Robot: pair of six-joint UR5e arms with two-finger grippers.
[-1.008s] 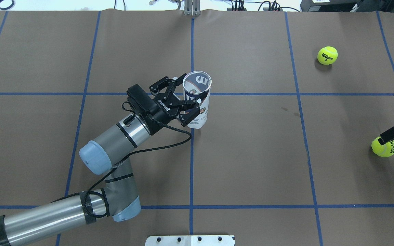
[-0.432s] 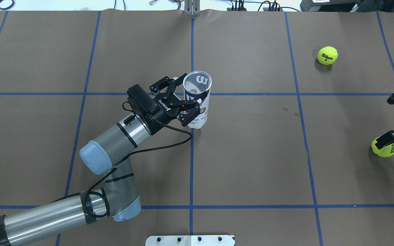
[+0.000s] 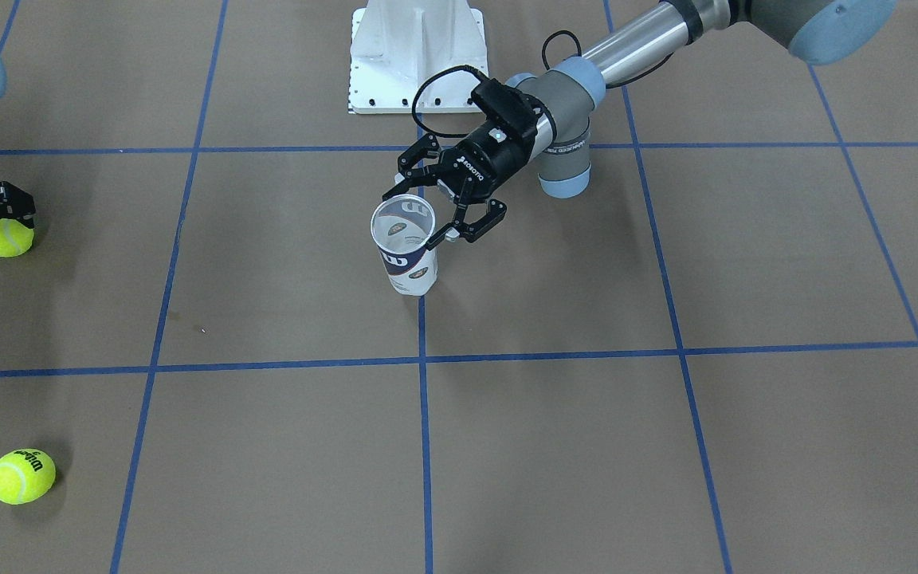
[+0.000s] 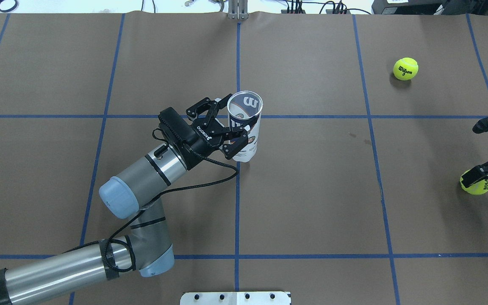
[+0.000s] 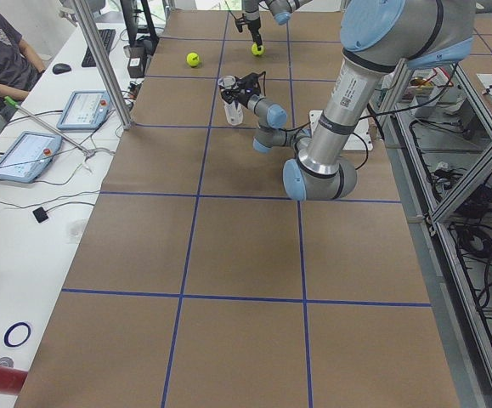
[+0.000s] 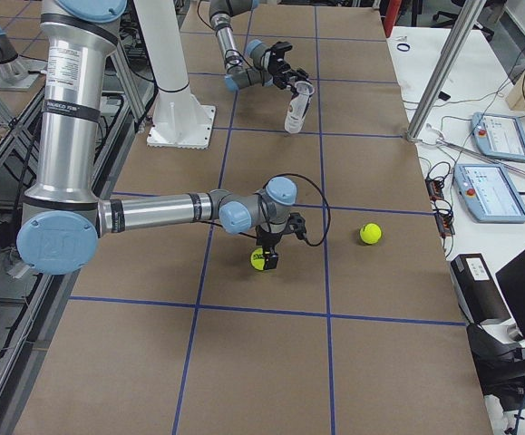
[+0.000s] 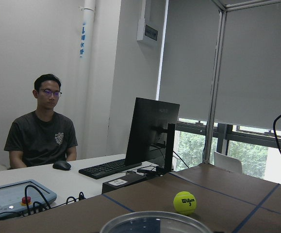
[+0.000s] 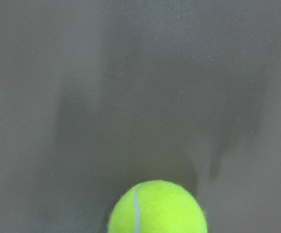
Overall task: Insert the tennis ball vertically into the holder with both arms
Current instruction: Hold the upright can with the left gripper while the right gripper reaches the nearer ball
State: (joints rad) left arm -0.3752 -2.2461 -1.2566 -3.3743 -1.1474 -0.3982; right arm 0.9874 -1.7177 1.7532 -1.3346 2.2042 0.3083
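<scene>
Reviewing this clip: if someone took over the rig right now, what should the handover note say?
Left gripper: closed around the holder near mid-table and apparently gripping it. The holder is mouth up, slightly tilted and empty.
Right gripper: open, straddling a tennis ball near the table's right edge, with no grip on it.
Second ball: loose, farther out on the right side.
Done: holder secured.
Left: close on the ball, lift it, carry it over the holder's mouth and drop it in.

Far ball (image 4: 405, 68) — "Wilson 3"; holder (image 4: 252, 131) — white "W" logo.
</scene>
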